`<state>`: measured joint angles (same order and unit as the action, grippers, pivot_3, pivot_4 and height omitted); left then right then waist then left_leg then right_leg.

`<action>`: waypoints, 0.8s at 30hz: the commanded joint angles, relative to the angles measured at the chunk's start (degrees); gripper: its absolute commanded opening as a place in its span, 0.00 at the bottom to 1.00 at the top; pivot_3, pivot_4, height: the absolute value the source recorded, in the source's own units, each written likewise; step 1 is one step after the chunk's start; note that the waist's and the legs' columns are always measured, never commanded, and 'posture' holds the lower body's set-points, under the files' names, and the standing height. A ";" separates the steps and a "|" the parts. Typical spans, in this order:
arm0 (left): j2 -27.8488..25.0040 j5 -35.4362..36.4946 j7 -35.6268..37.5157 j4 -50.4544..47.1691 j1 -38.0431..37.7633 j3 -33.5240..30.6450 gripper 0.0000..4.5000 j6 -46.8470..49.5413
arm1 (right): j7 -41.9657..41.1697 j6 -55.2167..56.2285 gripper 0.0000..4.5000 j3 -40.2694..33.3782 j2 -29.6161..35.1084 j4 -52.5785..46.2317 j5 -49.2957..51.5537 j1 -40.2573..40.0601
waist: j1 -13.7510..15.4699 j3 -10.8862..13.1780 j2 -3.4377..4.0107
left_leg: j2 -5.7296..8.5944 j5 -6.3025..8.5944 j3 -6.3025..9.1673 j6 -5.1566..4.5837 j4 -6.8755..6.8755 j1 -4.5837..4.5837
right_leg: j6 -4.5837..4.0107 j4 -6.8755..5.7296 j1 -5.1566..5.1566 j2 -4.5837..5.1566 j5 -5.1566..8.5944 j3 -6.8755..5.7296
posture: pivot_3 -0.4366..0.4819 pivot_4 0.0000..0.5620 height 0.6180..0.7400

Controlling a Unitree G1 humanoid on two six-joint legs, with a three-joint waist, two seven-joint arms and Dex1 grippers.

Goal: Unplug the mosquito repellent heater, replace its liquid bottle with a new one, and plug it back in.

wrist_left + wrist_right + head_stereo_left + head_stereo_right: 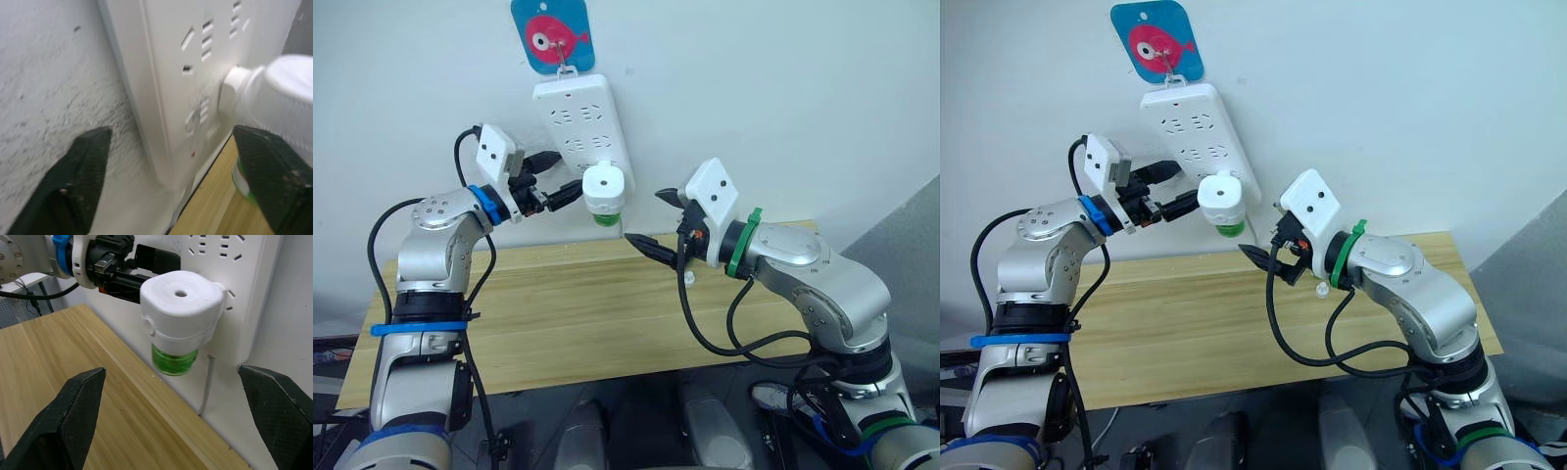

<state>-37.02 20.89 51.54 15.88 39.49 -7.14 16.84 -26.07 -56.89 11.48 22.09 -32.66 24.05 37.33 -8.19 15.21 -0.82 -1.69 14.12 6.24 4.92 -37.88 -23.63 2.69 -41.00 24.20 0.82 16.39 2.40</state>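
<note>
The mosquito repellent heater (green liquid bottle beneath) sits plugged into the power strip on the far wall. The left gripper is spread wide just left of the heater, one finger against it. The right gripper hangs wide open to its right, above the table

Light wooden table against the wall, one small white object on it.
</note>
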 commanded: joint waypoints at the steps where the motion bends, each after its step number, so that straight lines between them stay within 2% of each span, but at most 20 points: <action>1: -3.64 -0.91 -3.34 -1.87 -1.50 -4.88 0.99 -0.97 | -0.41 1.05 1.00 -0.46 0.26 -2.70 0.51 0.10 | 0.03 0.00 0.00 | -0.01 0.00 0.00 0.00 0.00 0.00 | 0.00 0.00 0.00 -0.01 0.00 0.00 | 0.33 0.36 0.88; 4: -6.14 -0.51 -2.73 -4.49 -4.99 -5.95 0.99 -0.57 | -0.58 1.99 1.00 -0.14 0.25 -3.15 0.28 -0.31 | 0.05 0.00 0.00 | -0.01 0.00 -0.01 0.00 0.03 -0.02 | 0.00 0.07 0.01 0.00 0.00 0.01 | 0.34 0.36 0.88; 7: -9.00 3.76 2.19 -11.25 -10.96 -6.92 0.99 3.99 | -0.92 3.36 1.00 0.05 0.04 -3.61 0.32 -0.88 | 0.26 0.00 0.00 | 0.00 0.01 0.00 0.00 0.11 -0.13 | 0.00 0.18 0.08 0.02 0.00 -0.01 | 0.35 0.36 0.88; 9: -11.81 7.97 6.96 -18.86 -17.36 -7.93 1.00 8.10 | -1.15 4.70 0.92 -0.16 -0.31 -3.85 0.53 -1.52 | 0.32 0.00 0.00 | 0.02 0.02 -0.01 0.01 0.16 -0.21 | 0.00 0.28 0.11 0.07 0.01 -0.02 | 0.38 0.36 0.88; 11: -13.42 12.81 8.88 -26.10 -22.52 -9.25 1.00 12.80 | -1.55 5.76 0.79 0.00 -0.57 -3.78 0.71 -1.86 | 0.57 0.00 0.00 | 0.07 0.03 -0.07 0.03 0.25 -0.21 | 0.00 0.37 0.11 0.19 0.01 0.00 | 0.39 0.36 0.88; 13: -13.94 16.86 9.41 -33.19 -27.41 -10.50 1.00 16.13 | -1.90 6.87 0.62 0.80 -0.74 -3.32 0.25 -1.94 | 1.28 0.00 0.00 | 0.05 0.03 -0.05 0.02 0.27 -0.25 | 0.01 0.47 0.11 0.19 0.01 -0.03 | 0.40 0.37 0.88; 20: -10.13 23.00 4.22 -50.44 -40.54 -12.26 1.00 18.83 | -0.48 9.52 0.05 4.43 -2.66 -1.00 -2.29 -2.25 | 3.26 -0.01 -0.01 | 0.05 0.02 -0.06 0.02 0.20 -0.12 | 0.01 0.38 0.02 0.17 0.01 -0.01 | 0.42 0.36 0.88; 21: -9.65 23.22 3.93 -51.62 -41.62 -12.22 1.00 18.46 | -0.16 9.72 0.00 4.73 -3.03 -0.62 -2.71 -2.18 | 3.35 -0.01 -0.01 | 0.05 0.02 -0.06 0.02 0.19 -0.12 | 0.01 0.38 0.01 0.17 0.01 -0.01 | 0.42 0.36 0.88; 24: -7.97 23.93 2.55 -53.80 -42.86 -12.03 1.00 17.56 | 0.91 10.33 0.00 5.67 -4.09 0.68 -4.59 -1.95 | 3.63 -0.01 -0.03 | 0.05 0.02 -0.05 0.02 0.18 -0.13 | 0.01 0.36 0.02 0.17 0.01 -0.01 | 0.42 0.37 0.88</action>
<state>-45.55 43.63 55.10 -35.44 -3.36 -18.06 35.68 -25.90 -48.05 17.03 18.70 -31.27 20.61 34.82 -4.57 15.19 -0.84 -1.64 14.14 6.20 4.95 -37.71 -23.75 2.70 -40.64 24.20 0.99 16.40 2.37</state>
